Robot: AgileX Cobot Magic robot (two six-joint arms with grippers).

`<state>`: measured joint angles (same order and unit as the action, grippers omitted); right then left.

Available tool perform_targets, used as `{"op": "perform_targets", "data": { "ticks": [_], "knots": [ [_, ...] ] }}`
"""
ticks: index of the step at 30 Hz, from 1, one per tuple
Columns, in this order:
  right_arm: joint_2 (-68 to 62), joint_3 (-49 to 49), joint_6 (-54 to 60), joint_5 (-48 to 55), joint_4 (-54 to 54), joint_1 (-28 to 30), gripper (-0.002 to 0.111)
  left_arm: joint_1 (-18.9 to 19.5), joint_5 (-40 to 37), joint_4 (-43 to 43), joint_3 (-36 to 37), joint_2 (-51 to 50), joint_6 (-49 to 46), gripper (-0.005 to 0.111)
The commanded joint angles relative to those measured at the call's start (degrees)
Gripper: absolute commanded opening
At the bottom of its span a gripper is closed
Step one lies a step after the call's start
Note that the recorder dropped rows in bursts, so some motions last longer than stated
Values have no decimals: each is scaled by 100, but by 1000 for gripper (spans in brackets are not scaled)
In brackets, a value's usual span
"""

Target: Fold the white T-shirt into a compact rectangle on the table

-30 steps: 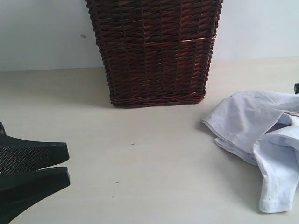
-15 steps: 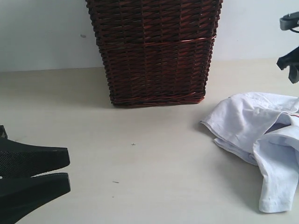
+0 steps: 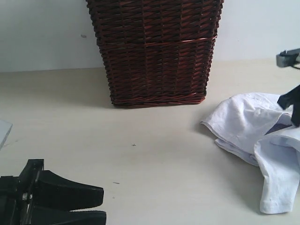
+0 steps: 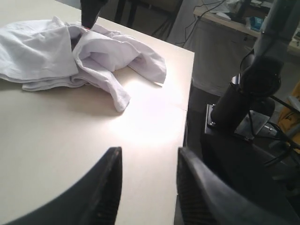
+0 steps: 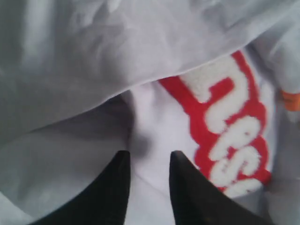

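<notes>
- The white T-shirt (image 3: 253,126) lies crumpled at the right of the table (image 3: 154,154), beside a wicker basket (image 3: 157,51).
- The right gripper (image 5: 149,157) hovers above its folds, jaws narrowly apart, not gripping the cloth.
- The left gripper (image 4: 148,152) hangs well apart, jaws spread and empty.

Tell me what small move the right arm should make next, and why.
Probably lower the right gripper to the cloth. Its jaws stand slightly apart above the white T-shirt beside the red patch, and the shirt lies crumpled on the table, needing spreading before any fold. The left gripper hangs open, away from it.
</notes>
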<state>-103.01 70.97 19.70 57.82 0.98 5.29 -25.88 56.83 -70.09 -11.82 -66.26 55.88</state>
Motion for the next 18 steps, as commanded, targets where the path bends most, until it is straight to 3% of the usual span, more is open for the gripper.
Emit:
{"op": "perform_targets", "data": {
  "ticks": [1,5,11,14,18],
  "knots": [
    [-200,-292,1208,-586,1400,1,45,-93,-79,136,-32,-32,-28,39],
    [103,-158,2263,-168,2514,1,45,-93,-79,136,-32,-32,-39,39],
    [456,-155,2686,1058,2049,-809,45,-93,-79,43,-32,-32,-172,39],
    [458,-260,1915,1214,1012,-1432,40,-93,-79,-26,-32,-32,-172,39],
    [278,-524,-549,1214,-366,-1829,41,-93,-58,-37,-32,-32,-172,39]
  ]
}}
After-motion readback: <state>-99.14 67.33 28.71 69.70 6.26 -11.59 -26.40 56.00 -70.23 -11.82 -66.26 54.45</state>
